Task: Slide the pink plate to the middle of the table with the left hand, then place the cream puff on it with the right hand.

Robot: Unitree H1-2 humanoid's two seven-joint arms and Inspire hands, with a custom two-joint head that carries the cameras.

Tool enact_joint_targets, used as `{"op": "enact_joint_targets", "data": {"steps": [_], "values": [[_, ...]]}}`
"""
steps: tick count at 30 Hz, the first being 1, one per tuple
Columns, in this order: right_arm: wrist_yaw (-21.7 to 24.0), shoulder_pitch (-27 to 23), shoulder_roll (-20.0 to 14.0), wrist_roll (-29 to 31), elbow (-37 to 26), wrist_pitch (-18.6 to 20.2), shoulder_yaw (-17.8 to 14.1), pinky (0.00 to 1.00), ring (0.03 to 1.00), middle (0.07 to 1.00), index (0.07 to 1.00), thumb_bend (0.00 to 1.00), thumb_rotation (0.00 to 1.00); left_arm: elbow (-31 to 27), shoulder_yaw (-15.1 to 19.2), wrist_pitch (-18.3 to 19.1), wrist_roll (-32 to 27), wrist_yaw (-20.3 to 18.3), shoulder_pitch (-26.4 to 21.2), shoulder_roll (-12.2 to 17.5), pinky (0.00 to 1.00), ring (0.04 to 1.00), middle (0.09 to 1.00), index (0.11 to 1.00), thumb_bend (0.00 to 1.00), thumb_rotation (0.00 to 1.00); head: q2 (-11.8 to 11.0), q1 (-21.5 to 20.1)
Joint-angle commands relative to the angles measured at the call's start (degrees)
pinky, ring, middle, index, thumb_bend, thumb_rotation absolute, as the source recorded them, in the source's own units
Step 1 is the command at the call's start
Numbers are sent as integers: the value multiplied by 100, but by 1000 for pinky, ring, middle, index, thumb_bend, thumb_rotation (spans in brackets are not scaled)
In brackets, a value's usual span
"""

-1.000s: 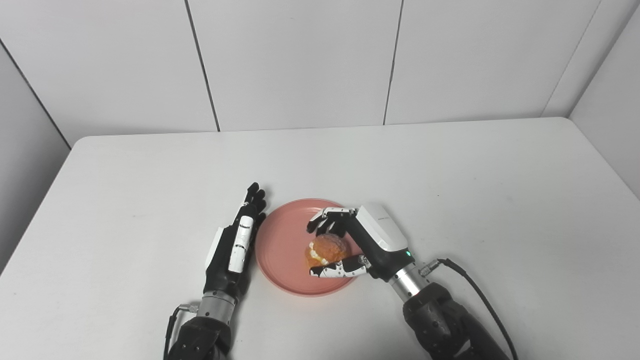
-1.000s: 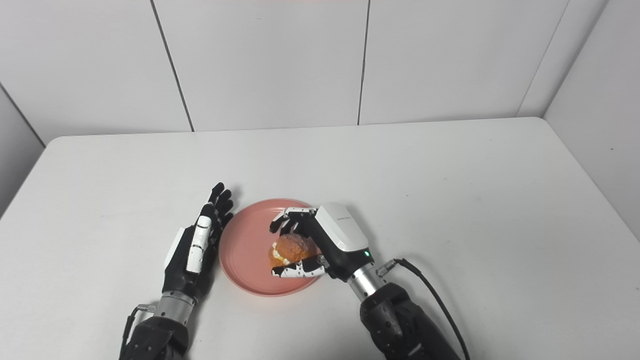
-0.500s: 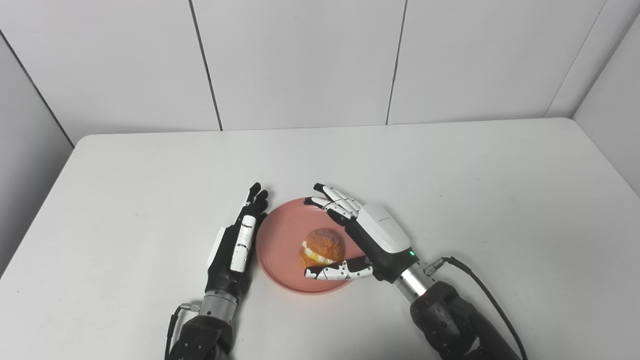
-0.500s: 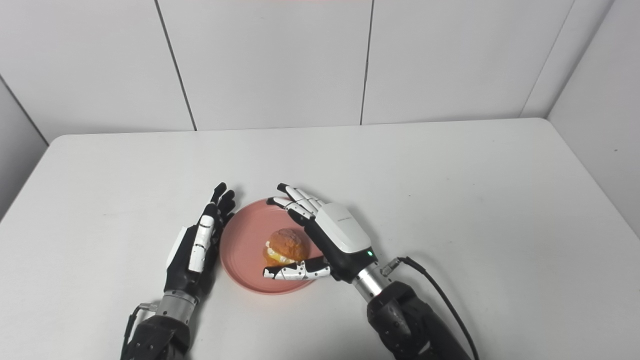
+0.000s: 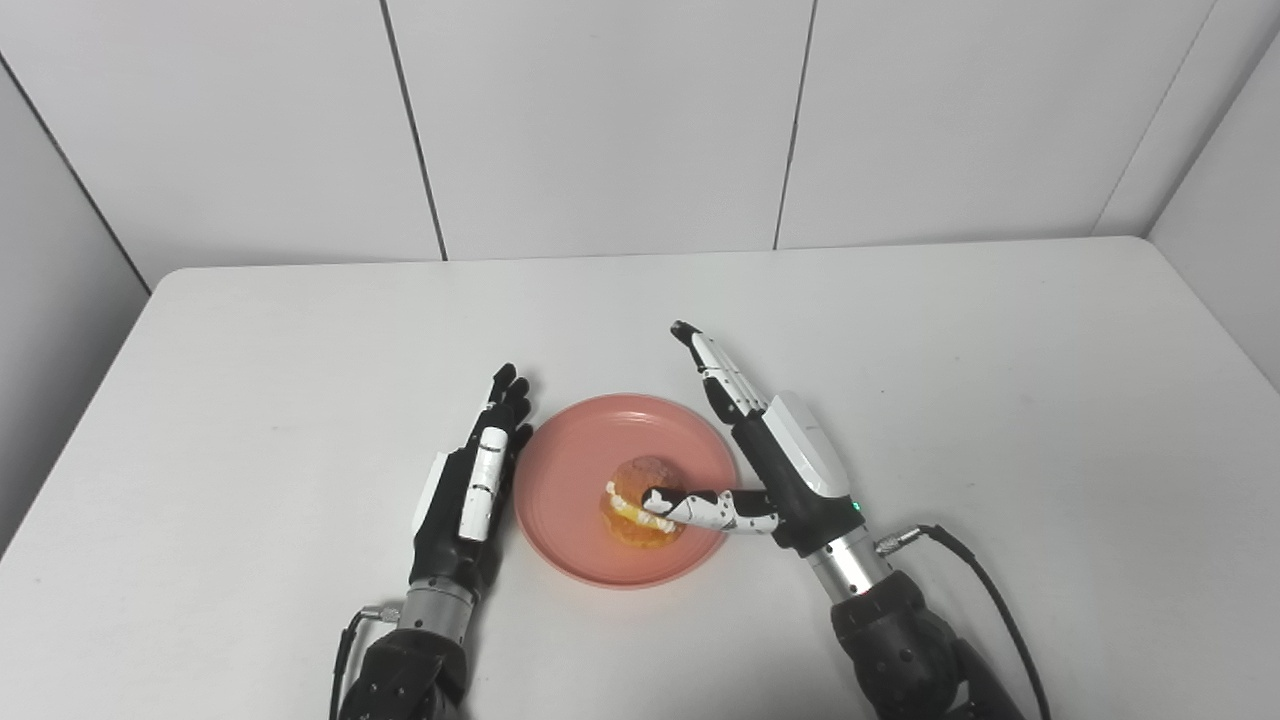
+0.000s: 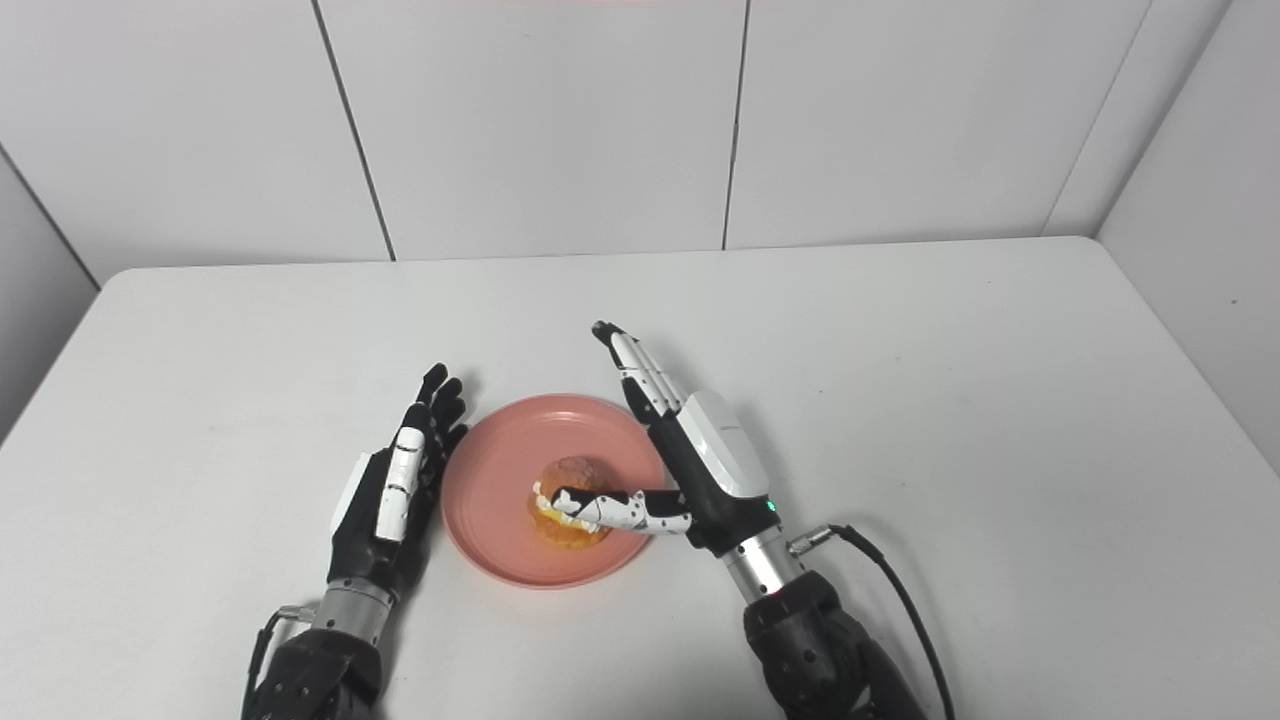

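The pink plate (image 5: 575, 470) lies near the middle of the white table. A golden cream puff (image 5: 630, 485) with cream filling sits on the plate, right of its centre. My right hand (image 5: 775, 465) stands open at the plate's right rim, fingers stretched straight toward the far side, and its thumb reaches across over the puff. My left hand (image 5: 470, 490) is open and flat on its edge, fingers straight, right beside the plate's left rim.
The white table (image 5: 950, 350) reaches back to a white panelled wall. A black cable (image 5: 985, 600) runs from my right wrist along the table toward the front edge.
My right hand let go of the cream puff, spread its fingers out straight and drew back to the right. The puff stays on the plate. The left hand has not moved.
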Motion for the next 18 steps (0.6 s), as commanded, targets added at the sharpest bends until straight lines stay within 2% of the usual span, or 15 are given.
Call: {"op": "enact_joint_targets", "data": {"steps": [1,3,5,8,12,18], "values": [[43,-59,94,341,-92,8,-125,932,996,1000,1000,664,864,-21,13,-83,65,83,-174,-42,1000,1000,1000,999,542,1000,13,7],[135,-10,175,615,-135,156,-226,968,1000,1000,1000,644,860,-13,15,-77,64,85,-182,-27,1000,1000,1000,1000,555,1000,13,7],[192,45,278,835,-200,359,-322,995,1000,1000,1000,608,898,24,33,-126,28,82,-194,-28,1000,1000,1000,1000,565,1000,13,2],[295,129,441,1071,-370,901,-447,1000,1000,1000,1000,617,953,63,58,-190,21,105,-205,-42,1000,1000,1000,1000,552,1000,17,-4],[419,212,555,1200,-566,1425,-493,1000,1000,1000,1000,625,994,54,55,-161,68,129,-215,-33,1000,1000,1000,1000,548,1000,22,5],[679,349,645,1614,-804,1816,-490,1000,1000,1000,1000,587,1000,65,75,-186,43,158,-217,-63,1000,1000,1000,1000,545,1000,19,8]]}}
